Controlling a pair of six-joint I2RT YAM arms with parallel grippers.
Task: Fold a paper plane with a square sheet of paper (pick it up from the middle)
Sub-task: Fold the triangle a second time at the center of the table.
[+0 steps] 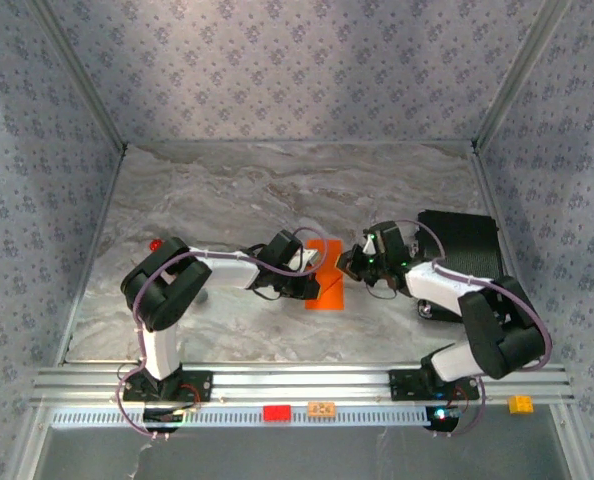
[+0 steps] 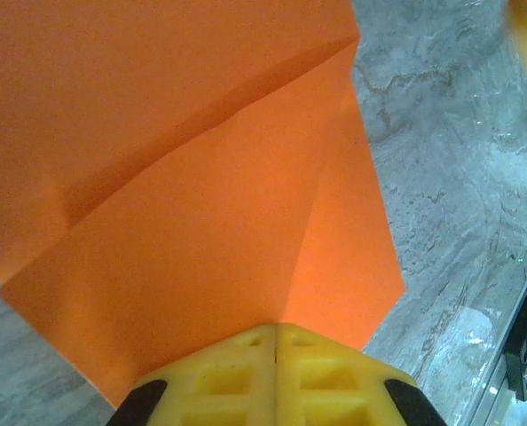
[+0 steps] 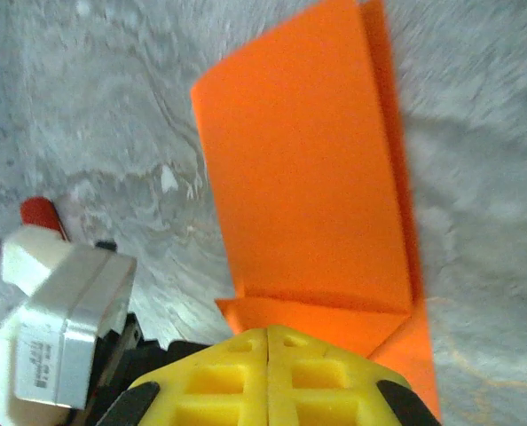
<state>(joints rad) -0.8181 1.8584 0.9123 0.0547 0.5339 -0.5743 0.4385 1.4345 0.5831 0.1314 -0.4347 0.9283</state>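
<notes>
The square sheet of paper (image 1: pixel 327 285) is bright orange and part-folded, with creases and overlapping flaps. It sits mid-table between the two arms. My left gripper (image 1: pixel 314 266) is at its left side. In the left wrist view its yellow jaws are pressed together at the paper's (image 2: pixel 201 204) near edge, and a crease runs straight into their seam. My right gripper (image 1: pixel 347 262) is at the paper's right side. In the right wrist view its jaws are also together, with a folded corner of the paper (image 3: pixel 308 177) running in under the tips.
A black pad (image 1: pixel 462 240) lies at the back right, and a red cylinder (image 1: pixel 156 244) sits at the left by the left arm. A red block (image 1: pixel 276 412) and small orange blocks (image 1: pixel 322 409) rest on the front rail. Patterned walls enclose the marbled table (image 1: pixel 227 190).
</notes>
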